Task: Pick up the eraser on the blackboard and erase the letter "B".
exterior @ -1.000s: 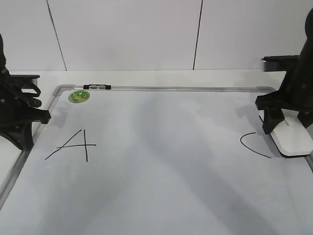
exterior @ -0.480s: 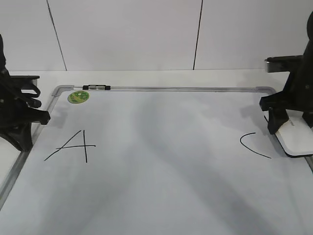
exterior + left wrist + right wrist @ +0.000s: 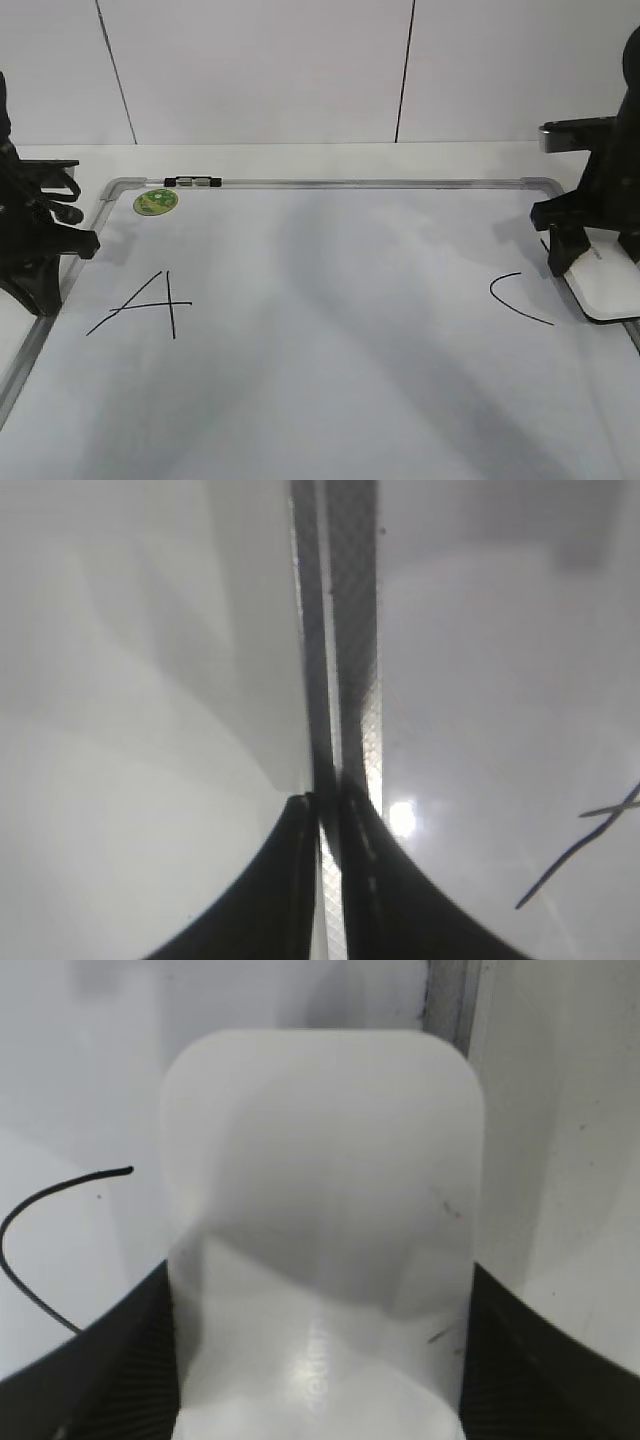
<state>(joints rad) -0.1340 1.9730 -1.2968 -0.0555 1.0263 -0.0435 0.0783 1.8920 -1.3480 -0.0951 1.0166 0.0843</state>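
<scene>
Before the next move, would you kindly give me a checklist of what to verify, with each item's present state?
1. eraser between the fingers of the right hand: ok, one finger sits along each long side.
2. Firm grip on the eraser: cannot tell; the contact is not clearly shown.
3. eraser resting on the blackboard: ok, it lies near the right frame.
4. letter "B" located: not ok; only the "A" and the "C" show, with blank board between them.
5. left hand clear of the writing: ok, it is shut, over the left frame.
</scene>
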